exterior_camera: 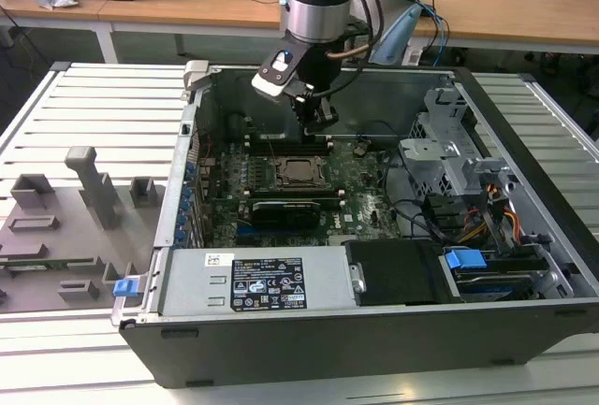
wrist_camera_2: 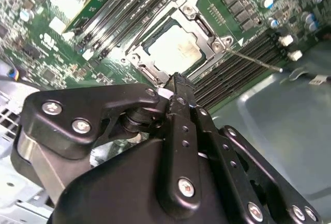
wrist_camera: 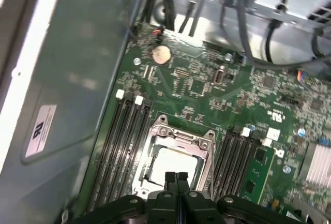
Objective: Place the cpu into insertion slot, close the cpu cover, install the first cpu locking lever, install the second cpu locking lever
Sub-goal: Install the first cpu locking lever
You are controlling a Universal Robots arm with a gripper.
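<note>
**A:** Where do we find the chip [wrist_camera: 173, 163]?

**B:** Flat in the socket [wrist_camera: 148, 164], with the metal frame [wrist_camera: 182, 132] lying around it. We judge it light, stiff and delicate underneath, best taken by its edges only.

**A:** And the wire lever [wrist_camera_2: 253, 61] beside it?

**B:** Thin and springy, we think; its free end is the place to push.

**A:** Our claw [wrist_camera: 176, 176]?

**B:** Fingers pressed together, nothing held, poised just above the socket's edge. In the exterior view the arm [exterior_camera: 318, 3] reaches straight down into the open case [exterior_camera: 328, 349], wrist turned toward the green board [exterior_camera: 365, 195].
</note>
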